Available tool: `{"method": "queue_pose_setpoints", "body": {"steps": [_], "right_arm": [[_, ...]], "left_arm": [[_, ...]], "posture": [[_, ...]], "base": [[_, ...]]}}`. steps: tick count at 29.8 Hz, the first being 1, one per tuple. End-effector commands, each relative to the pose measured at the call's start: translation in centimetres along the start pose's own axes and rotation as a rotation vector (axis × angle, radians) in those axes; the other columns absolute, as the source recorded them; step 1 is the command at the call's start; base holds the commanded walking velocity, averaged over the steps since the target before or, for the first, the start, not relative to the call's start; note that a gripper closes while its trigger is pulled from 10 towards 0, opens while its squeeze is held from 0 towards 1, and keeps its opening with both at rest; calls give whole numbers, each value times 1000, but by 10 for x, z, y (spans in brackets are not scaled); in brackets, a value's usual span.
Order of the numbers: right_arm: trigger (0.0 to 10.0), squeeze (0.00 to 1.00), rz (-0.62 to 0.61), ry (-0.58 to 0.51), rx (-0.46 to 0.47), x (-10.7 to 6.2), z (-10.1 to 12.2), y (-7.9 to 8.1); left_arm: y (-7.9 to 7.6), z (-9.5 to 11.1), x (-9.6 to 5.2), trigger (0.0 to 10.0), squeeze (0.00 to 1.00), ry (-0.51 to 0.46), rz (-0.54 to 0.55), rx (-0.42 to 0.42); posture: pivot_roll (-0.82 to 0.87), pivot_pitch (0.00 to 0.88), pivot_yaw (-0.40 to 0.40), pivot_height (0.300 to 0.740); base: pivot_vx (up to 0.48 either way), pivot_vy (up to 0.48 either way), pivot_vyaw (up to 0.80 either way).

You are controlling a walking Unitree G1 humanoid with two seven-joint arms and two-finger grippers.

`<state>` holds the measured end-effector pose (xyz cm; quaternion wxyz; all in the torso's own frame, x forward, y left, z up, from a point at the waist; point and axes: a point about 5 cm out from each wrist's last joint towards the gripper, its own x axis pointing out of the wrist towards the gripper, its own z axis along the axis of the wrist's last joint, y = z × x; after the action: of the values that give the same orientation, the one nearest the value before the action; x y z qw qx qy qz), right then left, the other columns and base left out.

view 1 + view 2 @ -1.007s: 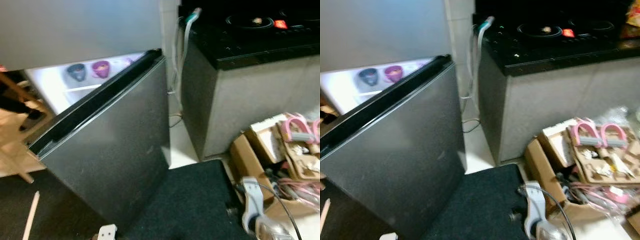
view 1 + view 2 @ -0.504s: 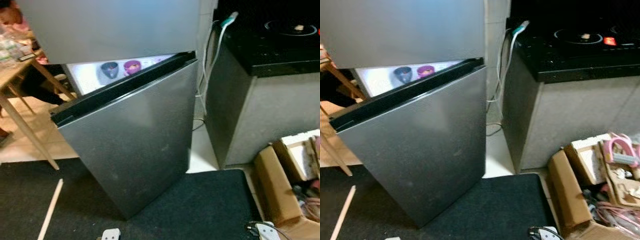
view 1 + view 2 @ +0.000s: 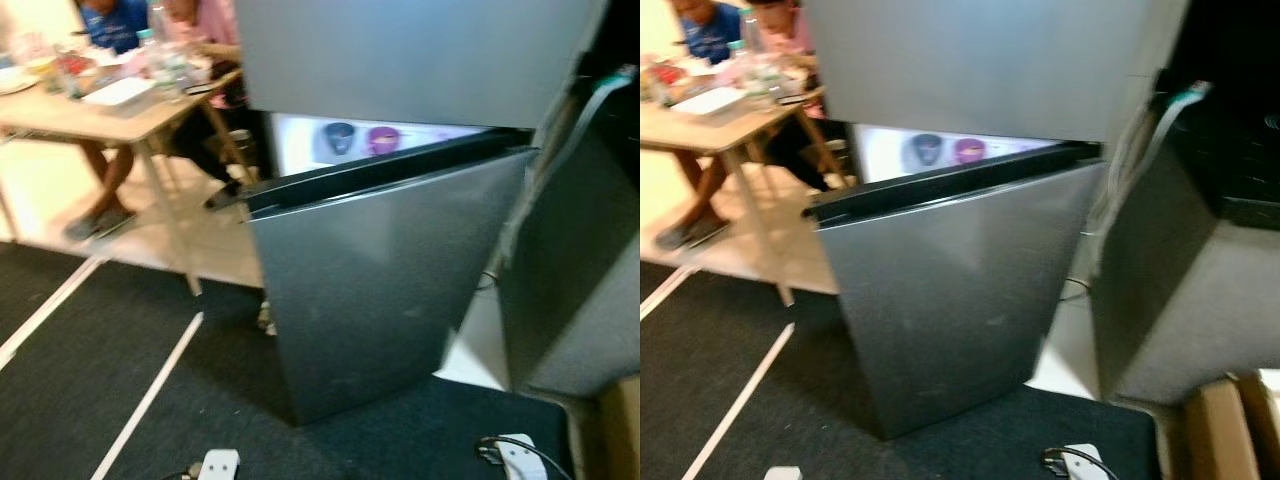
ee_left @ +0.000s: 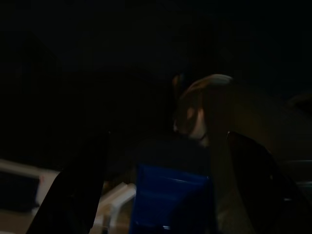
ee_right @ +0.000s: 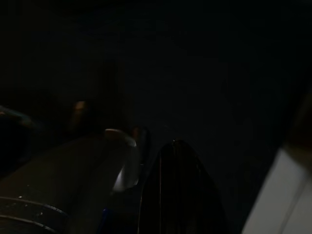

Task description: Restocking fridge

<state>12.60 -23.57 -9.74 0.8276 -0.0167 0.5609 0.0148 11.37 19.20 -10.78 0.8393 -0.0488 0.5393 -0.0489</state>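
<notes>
At twelve o'clock ahead stands the fridge (image 3: 420,60), its lower door (image 3: 385,280) swung ajar, with a dark cup (image 3: 339,135) and a purple cup (image 3: 382,139) on the lit shelf behind it. Black carpet (image 3: 120,340) with pale tape lines (image 3: 150,395) covers the floor below. Around ten o'clock, people sit at a wooden table (image 3: 110,105); at three o'clock is a grey counter (image 3: 1200,320). In the dark left wrist view, the left gripper (image 4: 165,195) has its fingers apart around something blue (image 4: 170,200); whether they touch it cannot be told. In the right wrist view, the right gripper (image 5: 175,185) is closed, its two dark fingers pressed together.
</notes>
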Motion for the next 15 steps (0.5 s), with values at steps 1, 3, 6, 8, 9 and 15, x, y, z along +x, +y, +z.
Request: {"method": "queue_pose_setpoints", "body": {"steps": [1, 3, 6, 8, 9, 15], "right_arm": [[10000, 0, -26, 3, 11, -1, -2, -4], [10000, 0, -39, 4, 19, -1, -3, -6], [10000, 0, -51, 2, 14, -1, 1, -7], [10000, 0, -48, 12, -25, -1, 0, -7], [10000, 0, -64, 29, -35, -2, -3, -9], [10000, 0, -95, 12, -7, -3, 0, -14]], "left_arm": [[-2, -2, 0, 10000, 0, 11, -2, 11], [-3, -2, 1, 10000, 0, 11, -3, 11], [-4, -1, 2, 10000, 0, 35, 6, 69], [-5, -2, 2, 10000, 0, 48, -5, 113], [-3, -2, 1, 10000, 0, 49, 11, 112], [0, 1, 1, 10000, 0, 25, 34, 83]], "posture": [[-23, 0, 6, 740], [-24, 0, 5, 740], [-31, 0, 6, 740], [-32, 0, 6, 740], [-33, 0, 7, 740], [-37, 0, 13, 740]], "base": [[0, 0, 0], [0, 0, 0], [0, 0, 0], [0, 0, 0], [0, 0, 0], [0, 0, 0]]}}
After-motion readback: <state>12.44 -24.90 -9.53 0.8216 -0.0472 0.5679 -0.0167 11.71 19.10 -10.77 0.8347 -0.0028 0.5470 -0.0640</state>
